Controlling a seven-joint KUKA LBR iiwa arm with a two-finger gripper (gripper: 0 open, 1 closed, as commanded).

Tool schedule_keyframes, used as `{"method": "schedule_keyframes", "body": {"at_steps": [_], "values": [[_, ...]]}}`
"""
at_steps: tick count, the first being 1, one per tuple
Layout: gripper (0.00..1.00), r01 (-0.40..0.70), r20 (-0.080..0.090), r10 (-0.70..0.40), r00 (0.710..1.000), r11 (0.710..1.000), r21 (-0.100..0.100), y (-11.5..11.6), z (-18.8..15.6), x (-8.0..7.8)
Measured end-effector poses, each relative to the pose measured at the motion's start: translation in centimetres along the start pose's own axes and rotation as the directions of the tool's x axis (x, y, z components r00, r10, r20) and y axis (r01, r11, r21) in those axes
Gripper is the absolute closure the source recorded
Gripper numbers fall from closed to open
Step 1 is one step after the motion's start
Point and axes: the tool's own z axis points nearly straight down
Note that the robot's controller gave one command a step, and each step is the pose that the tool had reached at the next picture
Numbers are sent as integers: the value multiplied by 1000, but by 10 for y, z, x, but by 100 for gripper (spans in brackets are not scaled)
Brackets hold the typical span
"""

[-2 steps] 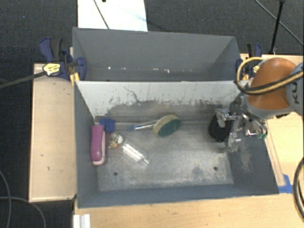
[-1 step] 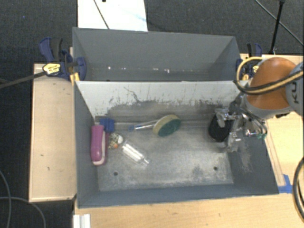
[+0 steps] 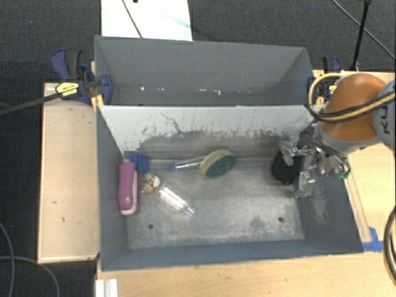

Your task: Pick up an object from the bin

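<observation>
Grey bin [image 3: 204, 73]: black lump [image 3: 283, 169] beside gripper [image 3: 304, 185], brush [image 3: 218, 163].

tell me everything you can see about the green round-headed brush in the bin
The brush lies flat on the floor of the bin, near the back wall and about midway across. Its round head has a dark green face and a pale cream side. A thin handle, clear with a blue tint, runs left from the head. It looks like plastic. Nothing appears to touch it except the floor, and the gripper is well off to its right.
</observation>
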Motion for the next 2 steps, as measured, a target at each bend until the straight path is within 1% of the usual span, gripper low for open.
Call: {"method": "schedule_keyframes", "body": {"at_steps": [1,2], "values": [[0,31,-1,-31,1000,1000,1,2,0,0],[0,-175,5,175,985,985,-1,7,-2,17]]}}
